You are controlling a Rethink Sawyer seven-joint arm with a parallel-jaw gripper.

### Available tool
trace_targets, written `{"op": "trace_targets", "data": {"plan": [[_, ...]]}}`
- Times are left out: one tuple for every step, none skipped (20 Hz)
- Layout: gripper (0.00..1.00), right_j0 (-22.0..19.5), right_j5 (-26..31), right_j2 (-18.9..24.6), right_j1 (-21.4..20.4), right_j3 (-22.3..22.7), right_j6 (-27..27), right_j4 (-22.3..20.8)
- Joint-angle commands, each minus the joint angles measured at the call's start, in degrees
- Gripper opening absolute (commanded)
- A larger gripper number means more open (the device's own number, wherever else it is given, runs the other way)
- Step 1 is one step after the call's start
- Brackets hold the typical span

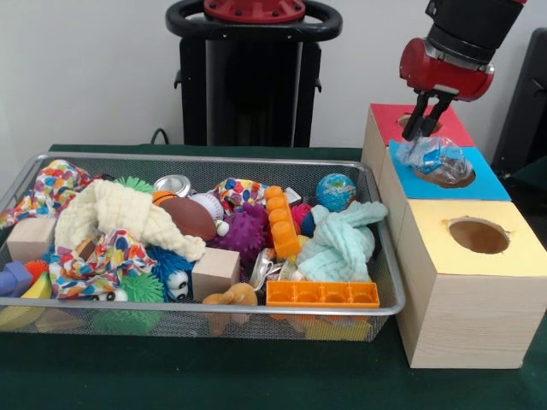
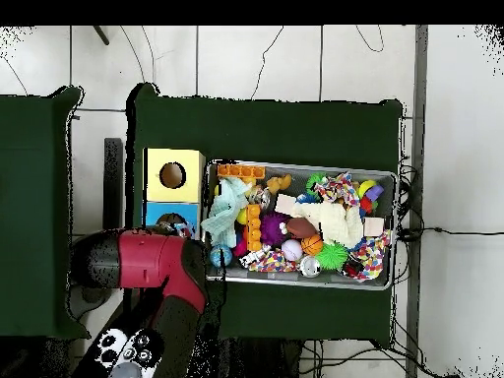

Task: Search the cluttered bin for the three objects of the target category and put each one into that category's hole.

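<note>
Crinkled clear bluish plastic piece (image 1: pixel 434 158) at the blue-topped wooden box's round hole (image 1: pixel 449 177).
The black two-fingered gripper (image 1: pixel 421 130) pinches its far-left edge; released here, it could snag on the rim instead of dropping in.

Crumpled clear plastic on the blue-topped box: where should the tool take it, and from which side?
Probably its raised crumpled peak nearest the red box, pinched from straight above: the plastic sprawls low on the blue box top, partly over the hole, leaving no side edge to get under.
</note>
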Motion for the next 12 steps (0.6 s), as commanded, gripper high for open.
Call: {"op": "trace_targets", "data": {"plan": [[0.00, -1.3, -1.4, 8.5, 1.9, 5.5, 13.7, 3.1], [0.00, -1.2, -1.5, 8.4, 2.0, 5.6, 13.7, 3.0], [0.00, -1.2, -1.6, 8.3, 2.1, 5.6, 13.6, 3.0], [0.00, -1.1, -1.6, 8.3, 2.2, 5.7, 13.6, 2.9], [0.00, -1.0, -1.7, 8.2, 2.4, 5.5, 13.7, 2.9], [0.00, -1.0, -1.7, 8.1, 2.3, 5.7, 13.7, 2.8], [0.00, -1.0, -1.6, 8.0, 2.3, 5.6, 13.7, 2.8], [0.00, -0.9, -1.4, 7.8, 2.4, 5.4, 13.8, 2.6], [0.00, -0.7, -1.0, 7.5, 2.6, 5.1, 13.9, 2.5], [0.00, -0.5, -0.5, 7.1, 2.7, 4.9, 14.0, 2.3], [0.00, -0.4, -0.3, 6.8, 2.8, 4.7, 14.2, 2.1], [0.00, -0.1, -0.1, 6.2, 2.9, 4.5, 14.4, 1.9]]}}
